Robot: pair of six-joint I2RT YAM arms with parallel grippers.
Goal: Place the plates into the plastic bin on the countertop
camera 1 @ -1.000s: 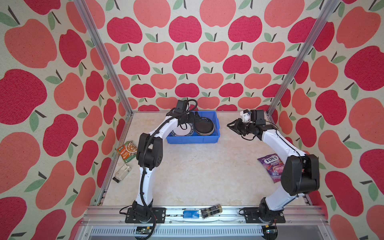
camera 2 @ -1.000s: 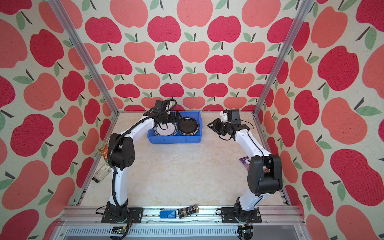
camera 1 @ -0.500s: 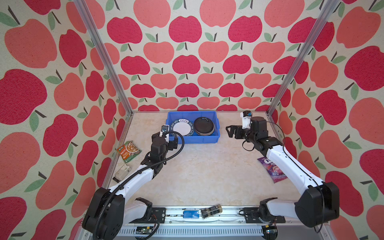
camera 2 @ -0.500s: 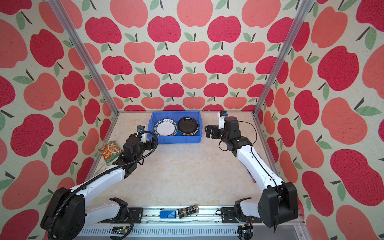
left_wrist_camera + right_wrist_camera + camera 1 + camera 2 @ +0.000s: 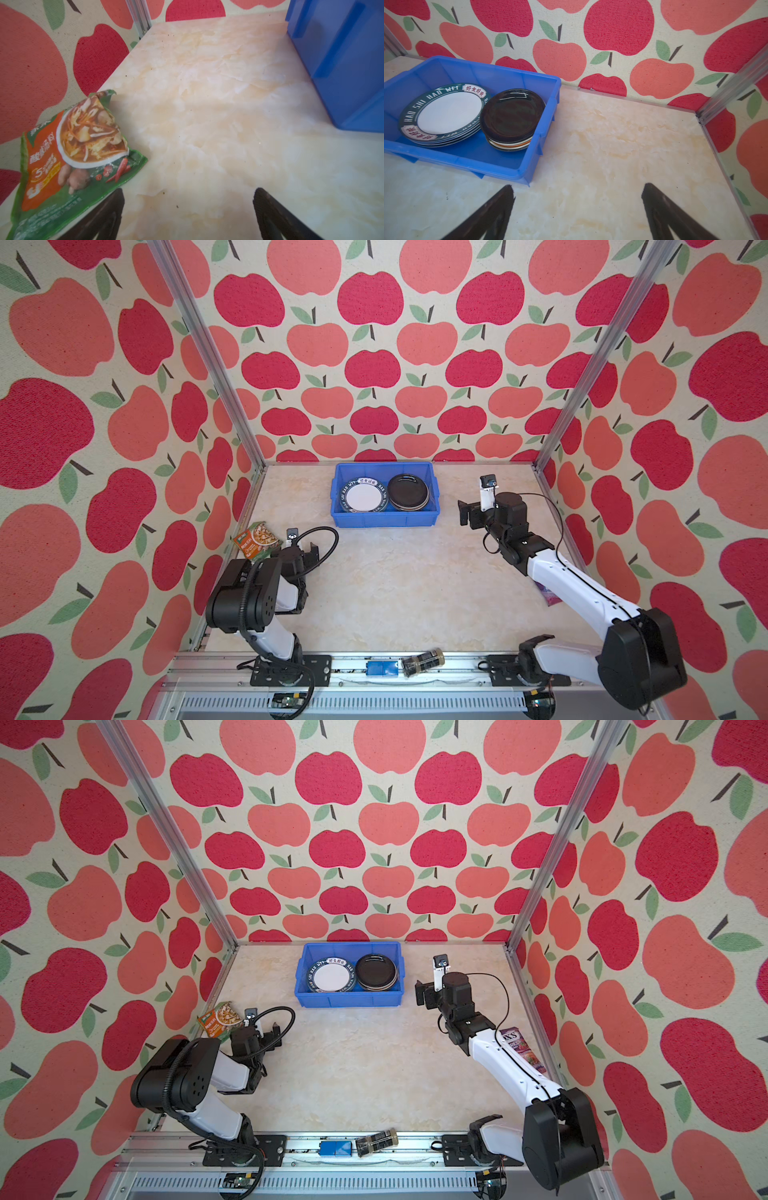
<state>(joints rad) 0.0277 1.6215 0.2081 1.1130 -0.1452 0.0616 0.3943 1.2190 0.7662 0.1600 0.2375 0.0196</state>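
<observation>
Black fingers of the left claw (image 5: 188, 192) stand wide apart in the left wrist view. We see nothing between them, only bare bench (image 5: 207, 124) below the gap. Just beside one finger lies a green and orange soup packet (image 5: 72, 149), at the bench edge by the apple-print wall (image 5: 31, 72). A corner of the blue bin (image 5: 342, 72) shows farther off, apart from this claw.

The right claw (image 5: 577, 186) is likewise fully spread and holds nothing. Its fingers hover over bare bench, near the bin's outer corner but clear of it.

We locate all visible plates (image 5: 365, 497) inside the bin, in two stacks side by side. One stack is topped by a white plate (image 5: 448, 112) with a dark lettered rim, and similar rims show under it. The neighbouring stack is topped by a black plate (image 5: 510, 114), with orange and cream edges beneath. The black plate overlaps the lettered rim slightly. We cannot tell how many plates each stack holds.

In both top views the bin stands at the back of the bench, between the two claws. A purple packet (image 5: 521, 1048) lies by the right arm (image 5: 507, 1065), partly hidden. A small blue box (image 5: 381, 668) and a dark jar (image 5: 422, 662), on its side, rest just beside each other on the front rail (image 5: 353, 659).
</observation>
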